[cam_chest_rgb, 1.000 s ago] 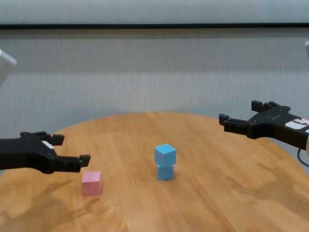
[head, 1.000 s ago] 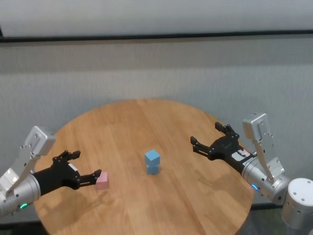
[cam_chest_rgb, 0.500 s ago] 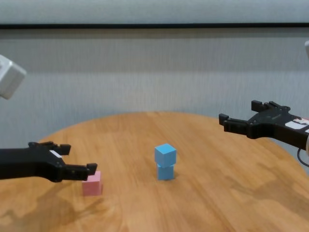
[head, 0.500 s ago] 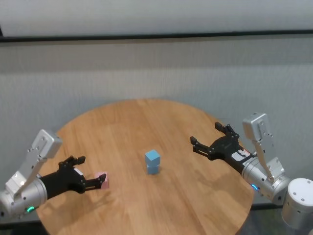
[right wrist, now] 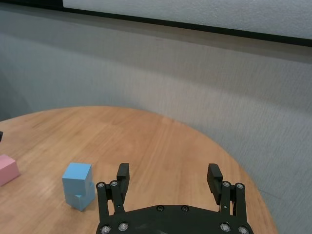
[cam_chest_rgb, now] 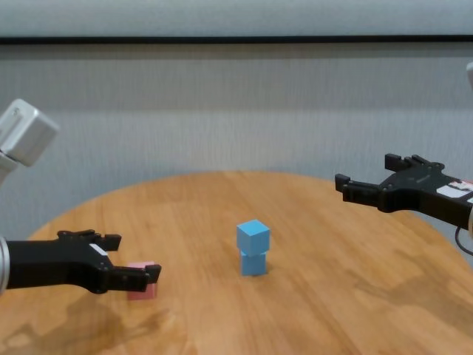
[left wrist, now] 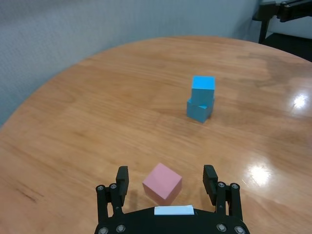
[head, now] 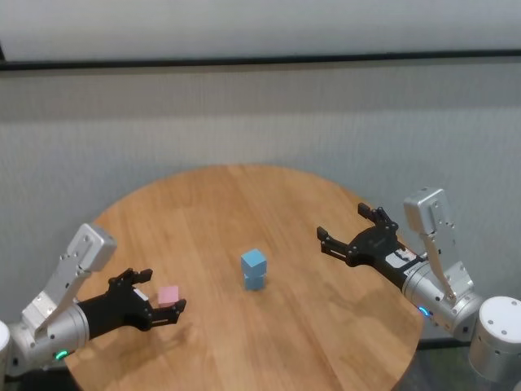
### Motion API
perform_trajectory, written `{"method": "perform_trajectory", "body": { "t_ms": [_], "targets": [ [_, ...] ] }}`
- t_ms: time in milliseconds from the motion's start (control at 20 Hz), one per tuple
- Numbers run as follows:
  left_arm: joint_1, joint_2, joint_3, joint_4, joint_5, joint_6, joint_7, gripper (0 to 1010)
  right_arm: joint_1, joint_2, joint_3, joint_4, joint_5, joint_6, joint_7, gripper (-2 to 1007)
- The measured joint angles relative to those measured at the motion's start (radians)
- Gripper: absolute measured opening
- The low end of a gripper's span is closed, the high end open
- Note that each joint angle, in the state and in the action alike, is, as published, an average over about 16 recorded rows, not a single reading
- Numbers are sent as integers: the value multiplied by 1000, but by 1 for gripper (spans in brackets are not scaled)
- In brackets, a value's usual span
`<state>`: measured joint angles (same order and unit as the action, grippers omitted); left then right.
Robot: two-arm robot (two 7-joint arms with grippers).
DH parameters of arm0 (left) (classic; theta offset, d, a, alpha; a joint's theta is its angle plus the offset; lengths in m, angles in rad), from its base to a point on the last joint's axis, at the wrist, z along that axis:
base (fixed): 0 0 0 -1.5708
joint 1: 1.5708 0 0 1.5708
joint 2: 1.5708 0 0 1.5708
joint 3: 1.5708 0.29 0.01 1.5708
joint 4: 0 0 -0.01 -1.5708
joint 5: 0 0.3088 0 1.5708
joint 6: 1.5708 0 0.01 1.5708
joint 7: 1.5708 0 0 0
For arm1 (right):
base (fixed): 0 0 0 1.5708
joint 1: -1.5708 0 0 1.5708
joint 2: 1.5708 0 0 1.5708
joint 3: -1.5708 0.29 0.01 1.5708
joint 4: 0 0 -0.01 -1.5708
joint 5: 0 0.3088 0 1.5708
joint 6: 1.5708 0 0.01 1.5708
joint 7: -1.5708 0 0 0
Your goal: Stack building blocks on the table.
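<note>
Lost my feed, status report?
Left gripper open above pink block, not closed. Right gripper open, hovering aside. Two blue blocks stacked. Nothing blocking.

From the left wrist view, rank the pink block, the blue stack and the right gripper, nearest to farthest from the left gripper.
1. Pink block: sits on the table below the open fingers of the left gripper.
2. Blue stack: two light blue blocks near the table's middle.
3. Right gripper: open, hovering over the table's right side.
</note>
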<state>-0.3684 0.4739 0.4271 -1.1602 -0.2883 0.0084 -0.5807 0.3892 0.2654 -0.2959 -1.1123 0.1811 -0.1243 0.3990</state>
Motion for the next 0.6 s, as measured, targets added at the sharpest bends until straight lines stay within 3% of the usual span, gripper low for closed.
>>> {"method": "perform_trajectory", "body": {
  "t_ms": [600],
  "targets": [
    [-14,-26,14,39,18,4,16,1003,0,0,0,0,0,0,0,1004]
  ]
}}
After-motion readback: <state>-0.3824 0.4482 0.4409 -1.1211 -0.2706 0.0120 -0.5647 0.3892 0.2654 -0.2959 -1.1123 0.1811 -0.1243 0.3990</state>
